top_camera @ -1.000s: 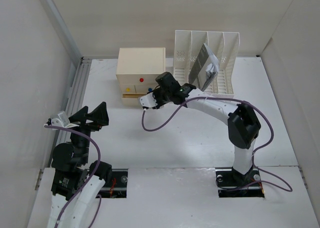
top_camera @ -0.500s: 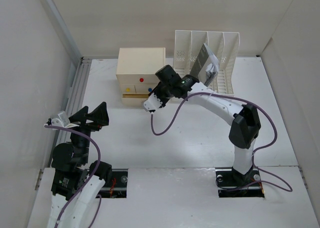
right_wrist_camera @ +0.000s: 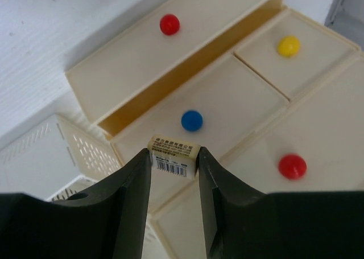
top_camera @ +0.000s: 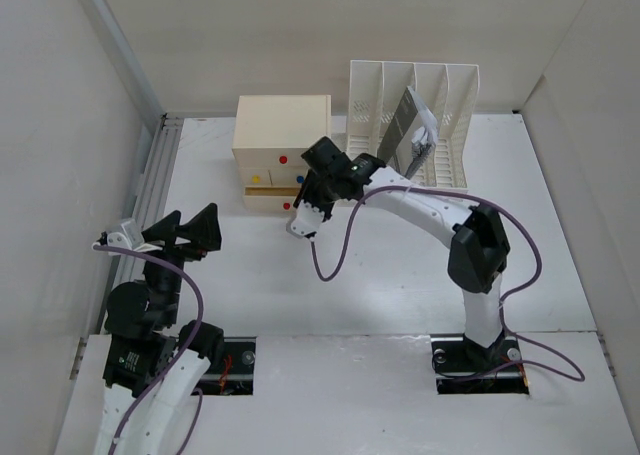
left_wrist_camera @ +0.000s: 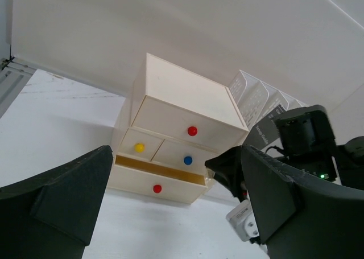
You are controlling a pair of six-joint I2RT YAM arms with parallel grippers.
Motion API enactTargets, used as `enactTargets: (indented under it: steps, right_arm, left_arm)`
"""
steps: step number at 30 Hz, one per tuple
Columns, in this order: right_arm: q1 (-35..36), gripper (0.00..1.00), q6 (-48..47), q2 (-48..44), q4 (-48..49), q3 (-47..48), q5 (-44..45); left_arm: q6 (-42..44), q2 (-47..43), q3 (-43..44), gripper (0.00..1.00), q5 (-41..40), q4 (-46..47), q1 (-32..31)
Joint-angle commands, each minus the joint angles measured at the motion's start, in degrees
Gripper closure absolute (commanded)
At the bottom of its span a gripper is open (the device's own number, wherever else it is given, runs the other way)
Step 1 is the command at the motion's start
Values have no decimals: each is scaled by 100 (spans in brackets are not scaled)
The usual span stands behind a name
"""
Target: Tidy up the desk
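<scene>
The desk (top_camera: 400, 265) is a white tabletop. A cream drawer box (top_camera: 283, 130) stands at its back, its bottom drawer (left_wrist_camera: 156, 182) with a red knob pulled out. My right gripper (top_camera: 312, 182) hovers at the front of the box, beside the blue knob (right_wrist_camera: 191, 120). It is shut on a small cream eraser (right_wrist_camera: 173, 155) with a barcode label. The open drawer (right_wrist_camera: 148, 65) shows an empty-looking gap in the right wrist view. My left gripper (top_camera: 185, 233) hangs open at the near left, apart from everything, facing the box (left_wrist_camera: 182, 116).
A white slotted file rack (top_camera: 440, 95) stands right of the drawer box with a grey booklet (top_camera: 408, 130) leaning in it. A grey metal rail (top_camera: 150, 185) runs along the desk's left edge. White walls close the left, back and right sides.
My right gripper has turned and risen a little with the eraser, staying at the box's drawer fronts. The left arm has barely moved.
</scene>
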Motion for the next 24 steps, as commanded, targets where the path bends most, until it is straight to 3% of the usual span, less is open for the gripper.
enactTargets:
  steps: [1,11,24]
  right_arm:
    - [134,71,-1655,325,199,77,70]
    - [187,71,-1911,1152,-65,833,-53]
    - [134,73,-2078,985,-538,1193,-18]
  left_arm:
    - [31,65,-4,5,154,253,-29]
    - [31,13,-4,5,260,306,-29]
    - [31,65,-4,5,260,306,-29]
